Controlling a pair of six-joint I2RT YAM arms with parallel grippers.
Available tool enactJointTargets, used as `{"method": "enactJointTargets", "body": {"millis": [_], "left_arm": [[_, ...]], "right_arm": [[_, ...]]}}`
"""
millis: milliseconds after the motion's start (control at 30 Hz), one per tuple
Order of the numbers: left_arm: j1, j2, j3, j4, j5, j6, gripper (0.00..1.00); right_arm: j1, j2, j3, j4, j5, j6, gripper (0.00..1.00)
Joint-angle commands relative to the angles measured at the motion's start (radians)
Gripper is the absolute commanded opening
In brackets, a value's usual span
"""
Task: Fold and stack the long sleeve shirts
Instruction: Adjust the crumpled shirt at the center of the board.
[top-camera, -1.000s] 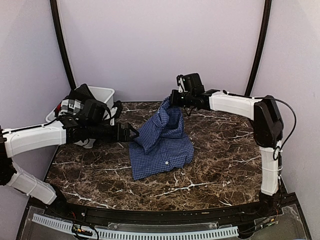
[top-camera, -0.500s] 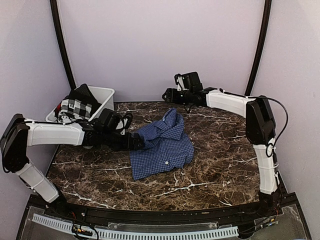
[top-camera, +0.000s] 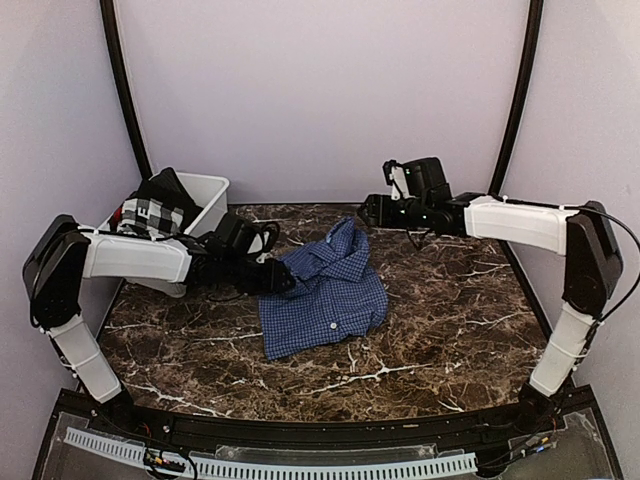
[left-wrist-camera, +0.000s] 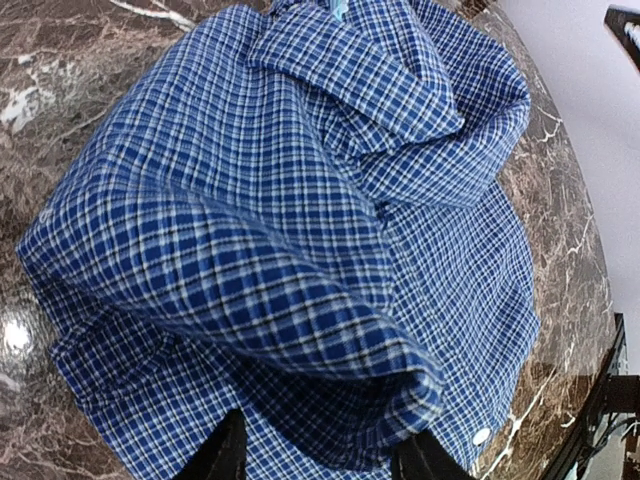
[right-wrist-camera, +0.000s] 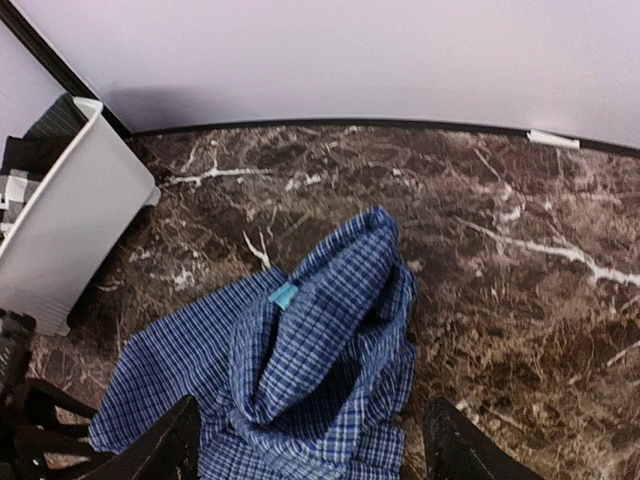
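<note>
One blue checked long sleeve shirt (top-camera: 325, 285) lies crumpled on the marble table (top-camera: 450, 300), its collar end bunched toward the back. My left gripper (top-camera: 283, 279) is at the shirt's left edge. In the left wrist view its two fingertips (left-wrist-camera: 225, 455) stand partly apart around a thick fold of the shirt (left-wrist-camera: 300, 200), and no pinch shows. My right gripper (top-camera: 366, 210) hovers open just behind the shirt's far end, holding nothing. The right wrist view has the shirt (right-wrist-camera: 310, 340) and its light blue neck label below and between the wide-spread fingers (right-wrist-camera: 180, 440).
A white plastic bin (top-camera: 208, 190) stands at the back left with black-and-white checked cloth (top-camera: 150, 212) heaped in it; it also shows as the bin (right-wrist-camera: 60, 220) in the right wrist view. Bare marble lies to the right of and in front of the shirt.
The right gripper let go of the raised shirt end, which dropped onto the table, and drew back to the right. The left arm reached in to the shirt's left edge and its jaws narrowed.
</note>
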Motion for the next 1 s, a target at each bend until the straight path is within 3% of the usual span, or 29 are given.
{"method": "enactJointTargets", "body": {"millis": [0,167,433,767,967], "left_arm": [[-0.005,0.008,0.052,0.009,-0.039,0.017,0.4],[-0.004,0.013,0.104,-0.019,-0.093,0.035,0.24],[0.001,0.006,0.161,-0.063,-0.134,0.054,0.14],[0.013,-0.02,0.198,-0.093,-0.146,0.073,0.12],[0.02,-0.026,0.213,-0.101,-0.153,0.08,0.12]], "right_arm": [[0.013,-0.061,-0.16,0.128,0.018,0.038,0.72],[0.015,-0.066,-0.245,0.183,-0.009,0.087,0.7],[0.03,0.035,-0.227,0.244,-0.114,0.164,0.66],[0.044,0.118,-0.219,0.295,-0.119,0.24,0.64],[0.044,0.189,-0.174,0.333,-0.176,0.282,0.46]]}}
